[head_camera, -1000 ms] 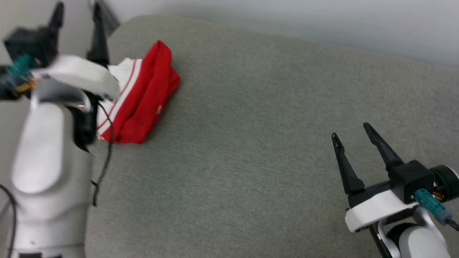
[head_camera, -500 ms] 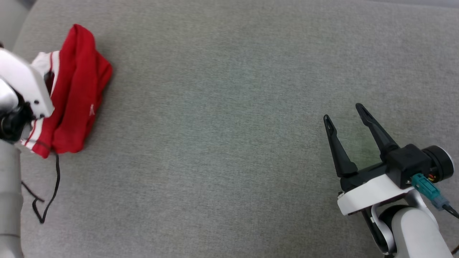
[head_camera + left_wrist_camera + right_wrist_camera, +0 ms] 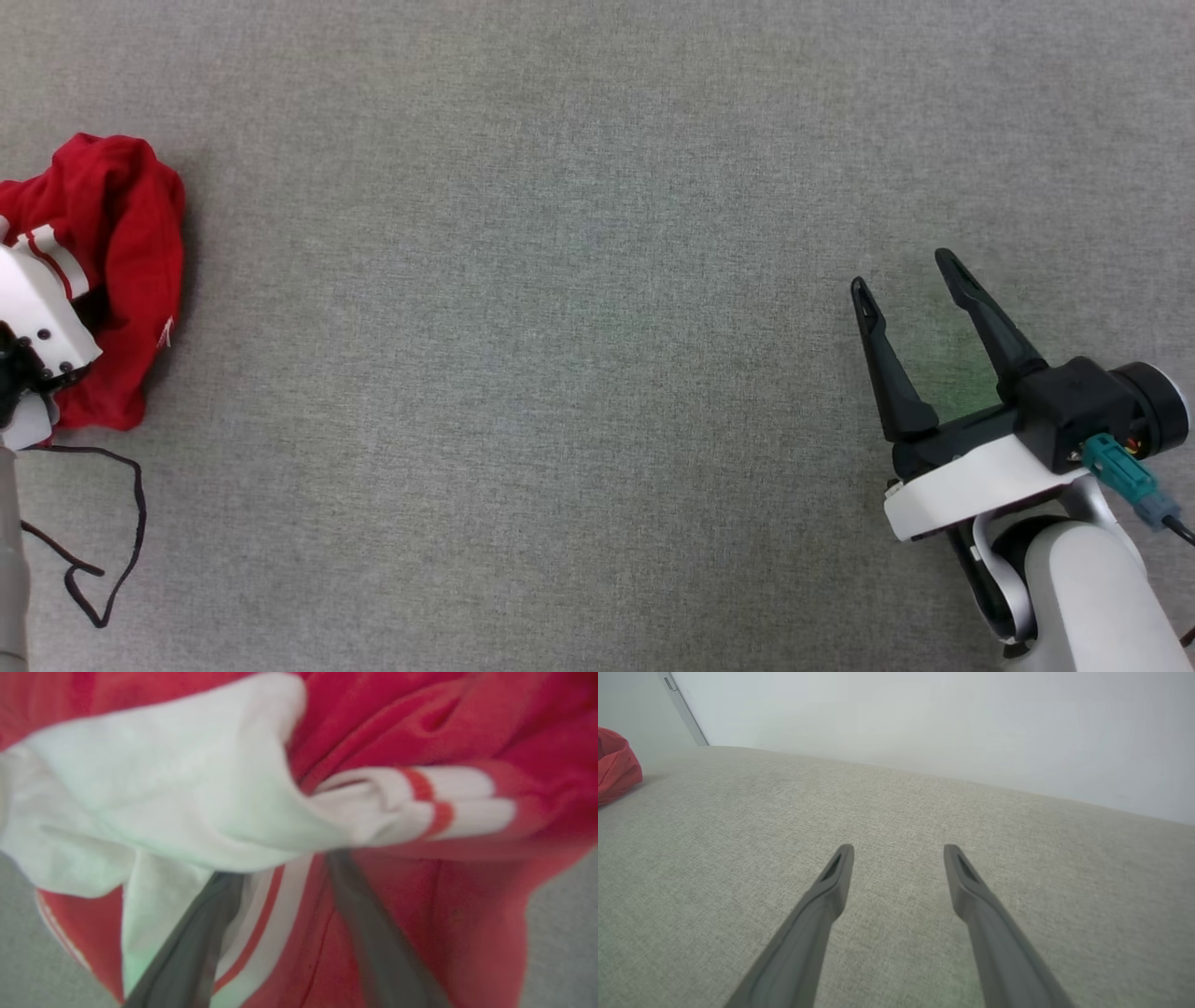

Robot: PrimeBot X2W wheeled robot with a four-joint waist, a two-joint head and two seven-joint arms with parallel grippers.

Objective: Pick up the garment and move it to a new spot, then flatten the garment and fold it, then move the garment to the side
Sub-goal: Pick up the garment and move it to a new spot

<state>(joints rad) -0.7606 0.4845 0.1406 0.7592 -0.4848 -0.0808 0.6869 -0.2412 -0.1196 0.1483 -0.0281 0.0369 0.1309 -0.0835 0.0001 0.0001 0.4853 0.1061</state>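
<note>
Far left, head view: the garment [image 3: 121, 243] lies bunched in a red heap at the left edge of the grey fabric surface [image 3: 560, 373]. A white panel with red stripe trim shows on its left side, and a small white logo sits low on its right flank. My left wrist housing [image 3: 37, 317], white with dark screws, overlaps the heap's left side. A loose black cable [image 3: 112, 532] trails on the surface just below it.

Left wrist view: my left gripper [image 3: 280, 877] is pushed into the garment. Both dark fingers [image 3: 205, 942] run up across red cloth and striped trim, and their tips are hidden beneath a thick white fold. The fingers stand apart with cloth lying between them. I cannot tell whether they are pinching the cloth or merely resting in it. The picture is blurred.

Centre: the surface is plain grey weave.

Right: my right gripper [image 3: 900, 271] hangs over the surface at the lower right, well apart from the garment. Its jaws are spread wide with nothing between them. In the right wrist view the same spread shows [image 3: 899, 849], with a pale wall [image 3: 924, 728] beyond the surface's far edge and the garment a red lump at the far left [image 3: 614, 765].
</note>
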